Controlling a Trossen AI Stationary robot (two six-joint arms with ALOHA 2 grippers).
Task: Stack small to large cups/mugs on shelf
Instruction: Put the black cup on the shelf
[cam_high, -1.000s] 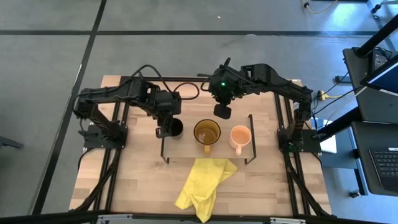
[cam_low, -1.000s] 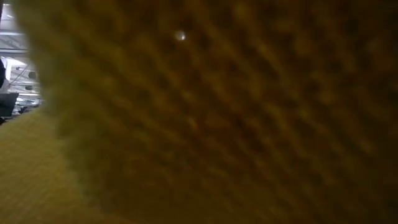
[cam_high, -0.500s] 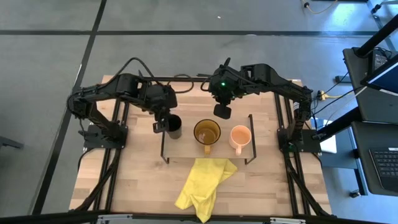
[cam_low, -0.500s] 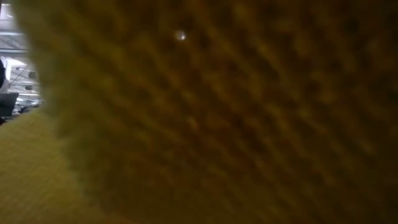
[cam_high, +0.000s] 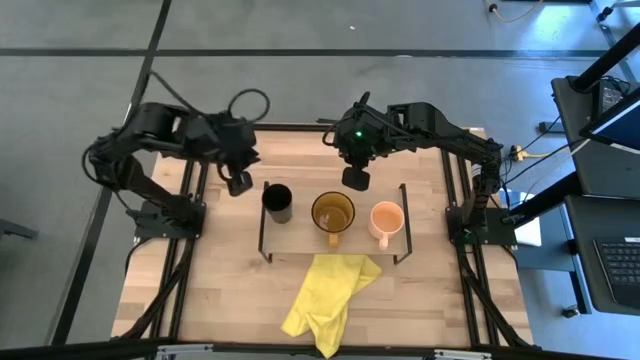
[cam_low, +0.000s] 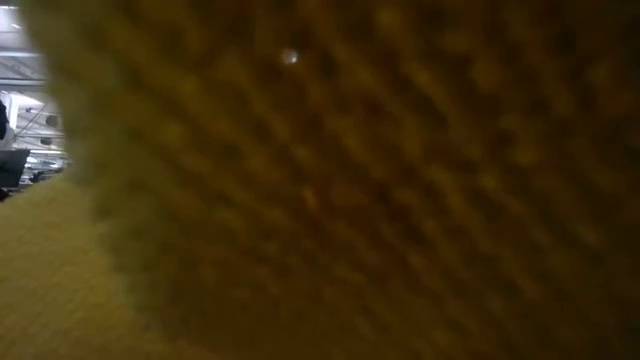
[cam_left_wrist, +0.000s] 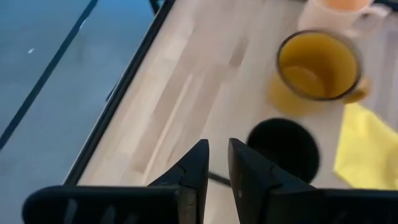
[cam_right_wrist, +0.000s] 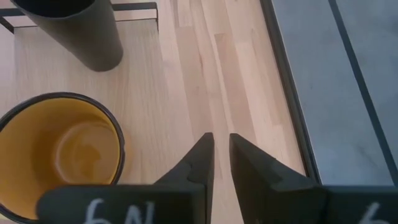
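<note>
Black cup (cam_high: 277, 203) on shelf (cam_high: 300, 243), beside left gripper (cam_high: 239, 183), jaws nearly closed, empty.

Two dark jointed arms with looping black cables; the right arm (cam_high: 420, 125) shows a green light.

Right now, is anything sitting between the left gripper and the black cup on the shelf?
Nothing visible. The left gripper hangs over bare tabletop just off the shelf's left end, its fingers nearly closed and empty. The black cup stands at that end, with only the thin end frame between them.
</note>
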